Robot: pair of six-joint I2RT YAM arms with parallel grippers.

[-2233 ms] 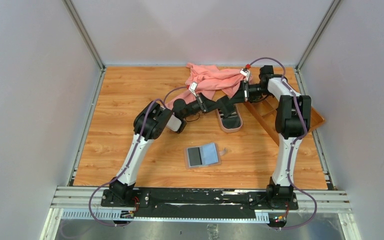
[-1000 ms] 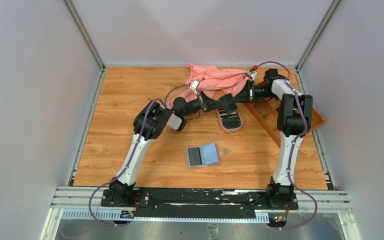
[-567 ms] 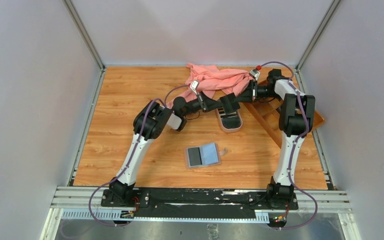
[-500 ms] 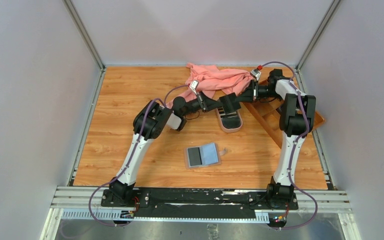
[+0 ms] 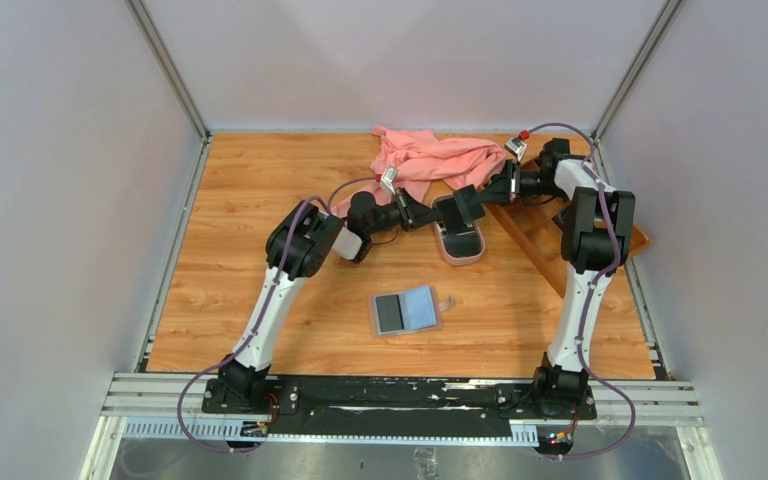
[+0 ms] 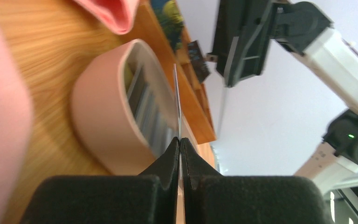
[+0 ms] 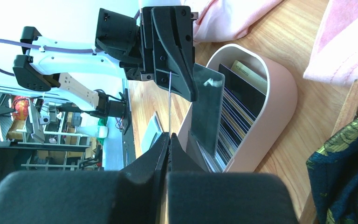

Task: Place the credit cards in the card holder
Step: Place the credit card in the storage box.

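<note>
Top: shows left gripper (image 5: pixel 438 213) and right gripper (image 5: pixel 478 200) tip to tip above tray (image 5: pixel 460 260), with holder (image 5: pixel 406 311) open flat on table (image 5: pixel 250 200), well apart toward the bases.

Left wrist: shows left gripper (image 6: pixel 179 142) clamped on card (image 6: pixel 177 102), edge-on, beside cards (image 6: pixel 142 100) standing in tray.

Right wrist: shows right gripper (image 7: pixel 169 137) clamped on thin card (image 7: pixel 169 102), edge-on.

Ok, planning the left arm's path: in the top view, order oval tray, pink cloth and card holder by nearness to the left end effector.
1. oval tray, right beside the left end effector.
2. pink cloth, farther back.
3. card holder, nearer the bases.
</note>
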